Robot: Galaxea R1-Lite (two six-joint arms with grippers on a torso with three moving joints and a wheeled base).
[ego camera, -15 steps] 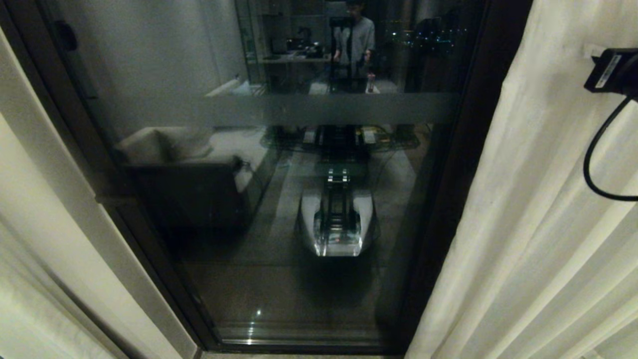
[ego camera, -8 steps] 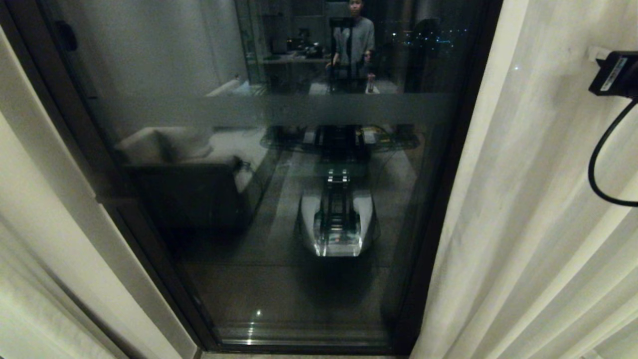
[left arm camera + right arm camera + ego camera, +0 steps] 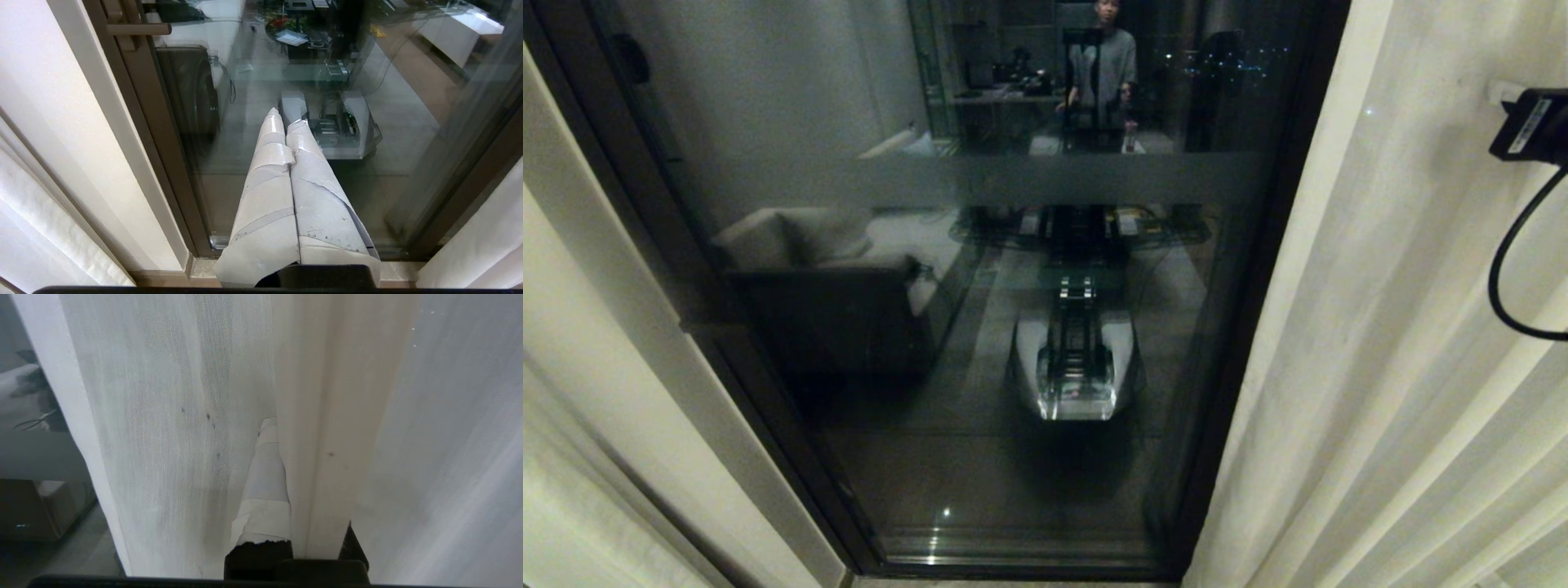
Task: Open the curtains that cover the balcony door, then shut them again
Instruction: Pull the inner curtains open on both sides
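Cream curtains (image 3: 1380,343) are hanging parted beside the dark glass door (image 3: 980,327), the right pincer (image 3: 286,465) pinching a fold of the right panel, the left pincer (image 3: 288,163) closed, empty.

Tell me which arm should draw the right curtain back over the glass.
Right. The right gripper is shut on a fold of the right curtain; the left gripper hangs shut and empty before the balcony door.

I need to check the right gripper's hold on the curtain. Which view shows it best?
The right wrist view: the right gripper is shut on a fold of the right curtain. The head view shows only that arm's camera housing at the edge; the left wrist view shows nothing of it.
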